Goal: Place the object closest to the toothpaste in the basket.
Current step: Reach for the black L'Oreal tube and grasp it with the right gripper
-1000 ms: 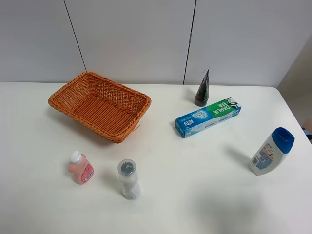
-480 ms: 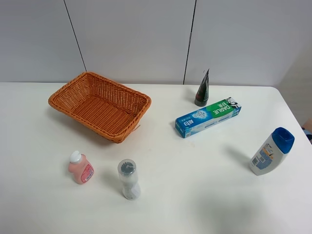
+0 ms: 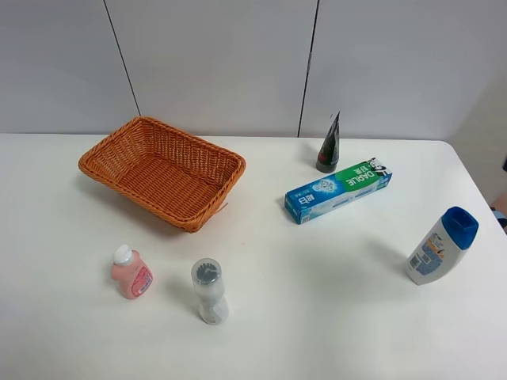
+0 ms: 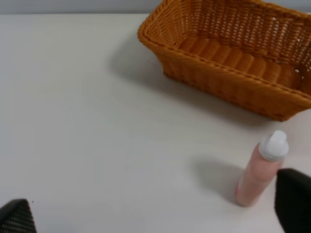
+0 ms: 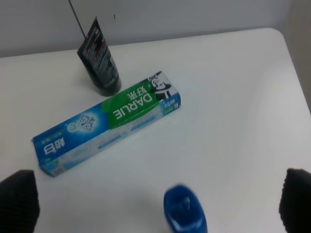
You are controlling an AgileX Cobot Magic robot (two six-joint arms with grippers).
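Observation:
The blue and green toothpaste box point(image 3: 338, 190) lies right of centre; it also shows in the right wrist view point(image 5: 108, 124). A dark tube point(image 3: 329, 145) stands on its cap just behind the box, the closest object to it, and shows in the right wrist view point(image 5: 101, 62). The orange wicker basket point(image 3: 142, 198) sits empty at the back left and shows in the left wrist view point(image 4: 218, 80). Neither gripper shows in the exterior view. My left gripper point(image 4: 154, 208) is open and empty above the table near a pink bottle. My right gripper point(image 5: 156, 196) is open and empty, on the near side of the toothpaste box.
A pink bottle point(image 3: 131, 272) with a white cap stands front left, seen also in the left wrist view point(image 4: 261, 170). A clear bottle point(image 3: 210, 291) stands beside it. A white bottle with a blue cap point(image 3: 441, 245) stands at the right, its cap in the right wrist view point(image 5: 184, 213).
No object has moved. A small dark sliver now shows at the right edge of the exterior view.

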